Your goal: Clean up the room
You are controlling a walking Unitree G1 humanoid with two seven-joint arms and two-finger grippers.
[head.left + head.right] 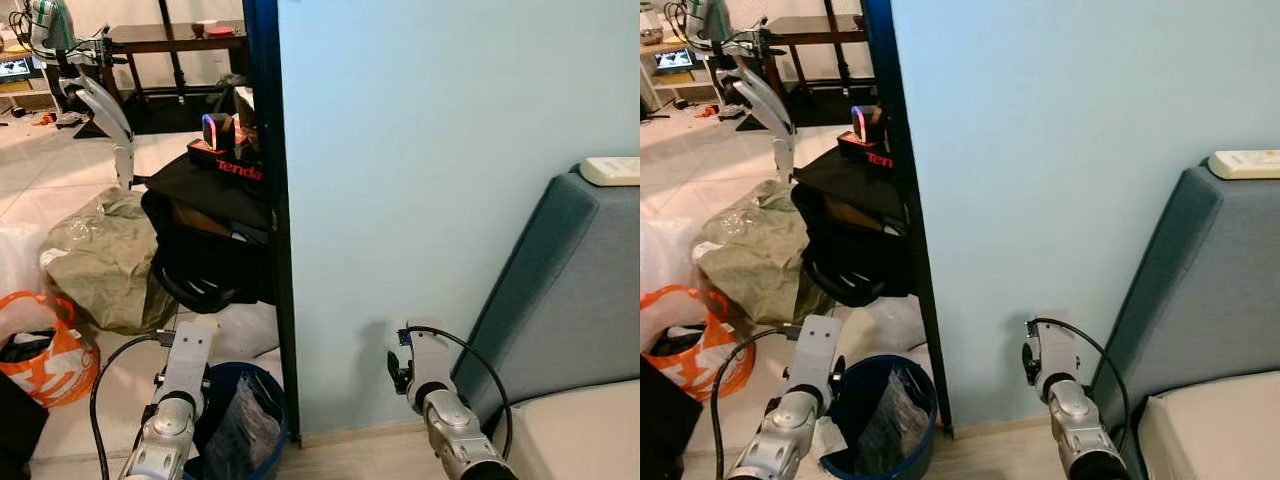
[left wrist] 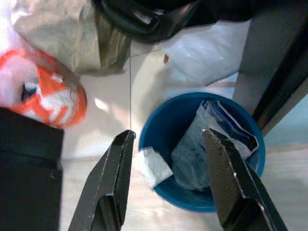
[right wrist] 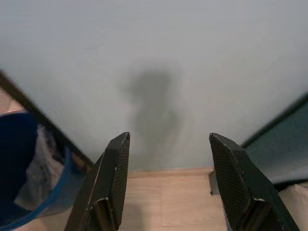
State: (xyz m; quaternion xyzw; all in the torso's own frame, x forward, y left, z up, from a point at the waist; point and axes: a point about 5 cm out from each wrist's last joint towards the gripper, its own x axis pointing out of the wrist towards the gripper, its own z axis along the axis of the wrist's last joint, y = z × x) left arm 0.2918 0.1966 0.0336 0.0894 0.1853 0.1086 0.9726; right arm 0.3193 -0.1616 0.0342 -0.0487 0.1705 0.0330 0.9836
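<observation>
While empty, left end effector above bin.

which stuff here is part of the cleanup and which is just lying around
Part of the job:
- blue bin with a plastic wrapper in it
- white scrap on the bin's rim
- left gripper, open above the bin

Just lying about:
- orange bag
- crumpled grey-green bag
- black bag
- remote on the sofa back
</observation>
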